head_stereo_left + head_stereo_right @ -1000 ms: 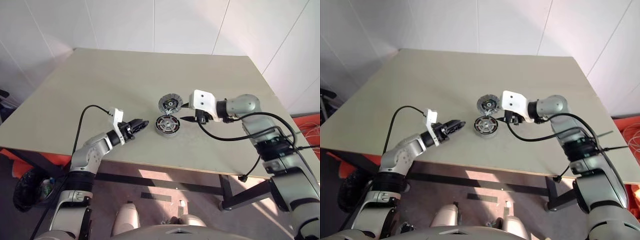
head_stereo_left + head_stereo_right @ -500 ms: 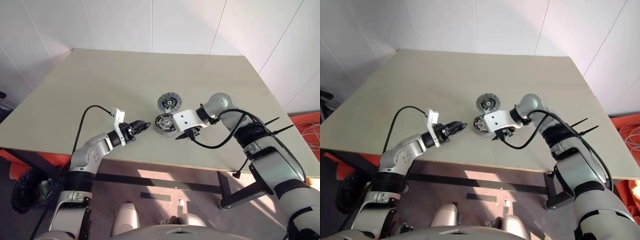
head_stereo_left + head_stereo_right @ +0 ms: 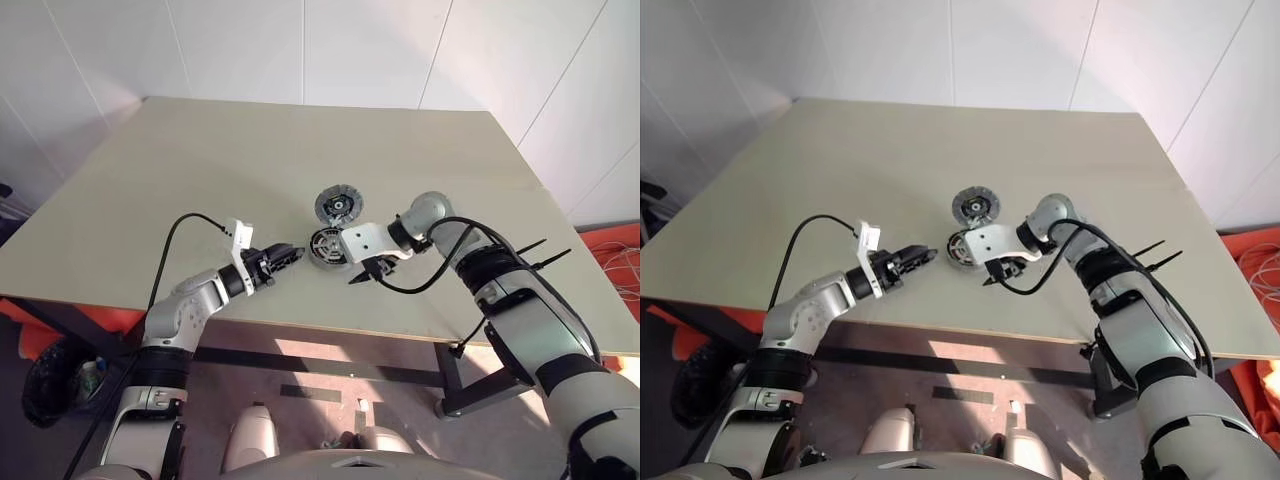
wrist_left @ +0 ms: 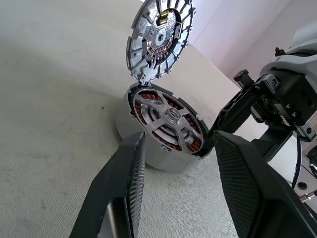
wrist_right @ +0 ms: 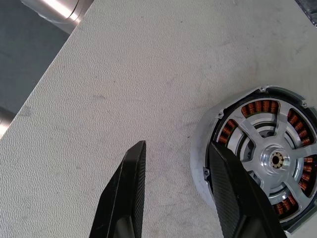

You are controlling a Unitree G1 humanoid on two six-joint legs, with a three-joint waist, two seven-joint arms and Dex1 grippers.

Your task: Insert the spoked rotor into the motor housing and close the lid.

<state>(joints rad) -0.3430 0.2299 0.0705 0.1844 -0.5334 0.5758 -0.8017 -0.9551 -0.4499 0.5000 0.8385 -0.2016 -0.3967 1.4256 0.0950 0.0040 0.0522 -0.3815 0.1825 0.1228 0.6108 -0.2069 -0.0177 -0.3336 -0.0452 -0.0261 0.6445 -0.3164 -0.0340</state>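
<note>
- While the motor housing sits on the table with its copper windings facing up, a spoked piece already lies across its open face, apparently the spoked rotor seated inside.
- The grey spoked disc, likely the lid, stands tilted just behind the housing, seemingly touching its far rim.
- The right gripper has its jaws parted and empty, one finger just beside the housing's near rim.
- The left gripper, jaws also apart and empty, points level at the housing from the left, near it.
- The right gripper is the nearer; closing would mean tipping that disc down toward the robot.
</note>
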